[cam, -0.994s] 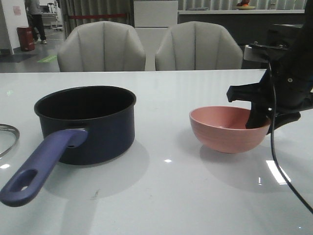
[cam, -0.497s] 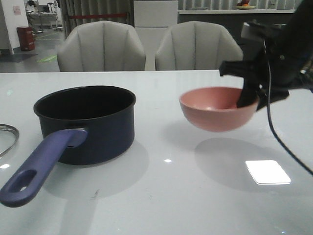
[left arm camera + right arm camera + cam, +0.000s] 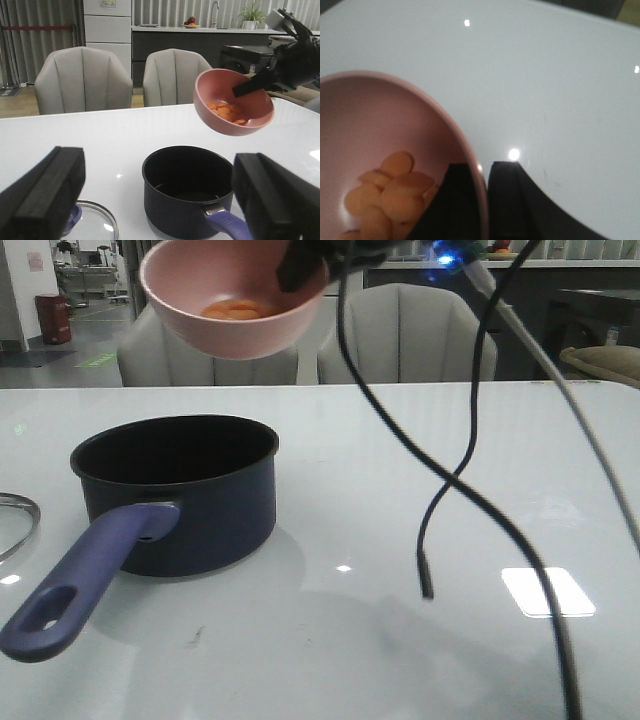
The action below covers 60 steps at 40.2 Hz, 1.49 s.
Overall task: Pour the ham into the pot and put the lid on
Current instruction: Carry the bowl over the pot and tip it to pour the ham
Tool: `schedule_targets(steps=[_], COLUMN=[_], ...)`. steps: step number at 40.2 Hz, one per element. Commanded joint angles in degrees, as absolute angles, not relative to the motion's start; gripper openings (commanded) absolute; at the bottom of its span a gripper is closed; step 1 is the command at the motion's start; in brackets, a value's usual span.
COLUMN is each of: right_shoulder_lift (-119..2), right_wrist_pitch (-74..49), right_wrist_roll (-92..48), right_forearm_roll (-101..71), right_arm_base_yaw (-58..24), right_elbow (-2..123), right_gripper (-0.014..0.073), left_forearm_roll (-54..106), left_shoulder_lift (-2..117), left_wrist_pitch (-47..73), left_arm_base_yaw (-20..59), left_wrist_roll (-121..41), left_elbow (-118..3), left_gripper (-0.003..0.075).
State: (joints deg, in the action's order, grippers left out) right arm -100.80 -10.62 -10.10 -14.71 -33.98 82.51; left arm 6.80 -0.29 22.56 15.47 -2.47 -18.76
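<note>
pink bowl of ham pinched in right claw above pot; left claw wide.

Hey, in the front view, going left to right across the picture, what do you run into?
Glass lid's rim at the left edge → pot handle → pot with the pink bowl of ham held above it → right arm's dangling black cables.
</note>
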Motion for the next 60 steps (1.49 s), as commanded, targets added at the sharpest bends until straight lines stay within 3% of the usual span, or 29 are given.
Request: schedule_targets(steps=[1,10,33,43,57,60], right_shoulder_lift=[-98.5,-101.3,-116.1,-119.7,-119.8,-119.8], right_wrist_pitch=[7.5,38.5,72.9,73.7,73.7,73.7], right_wrist_roll=[-12.9,-21.4,-73.8,-81.4,-81.5,-76.0], right_forearm_roll=[-13.4,-13.2,-16.4,-8.0,-6.7,-9.3], right_arm_base_yaw=[-36.2,-40.1,-46.0,-46.0,-46.0,-46.1], right_elbow=[81.3,72.1,71.3,71.3,71.3,71.6], right_gripper=[0.0135,0.0135,0.0135,0.0135,0.0135,0.0135], left_forearm_roll=[7.0,7.0,7.0,7.0,7.0,7.0], left_shoulder_lift=[-0.8,-0.8,-0.8,-0.8,-0.8,-0.8], left_wrist_pitch=[18.2,18.2,18.2,18.2,18.2,18.2], left_arm_base_yaw=[15.8,15.8,15.8,15.8,15.8,15.8], left_wrist_roll=[-2.2,-2.2,-2.2,-2.2,-2.2,-2.2], left_elbow=[-20.1,-20.1,-20.1,-20.1,-20.1,-20.1], left_gripper=[0.0638,0.0638,0.0638,0.0638,0.0638,0.0638])
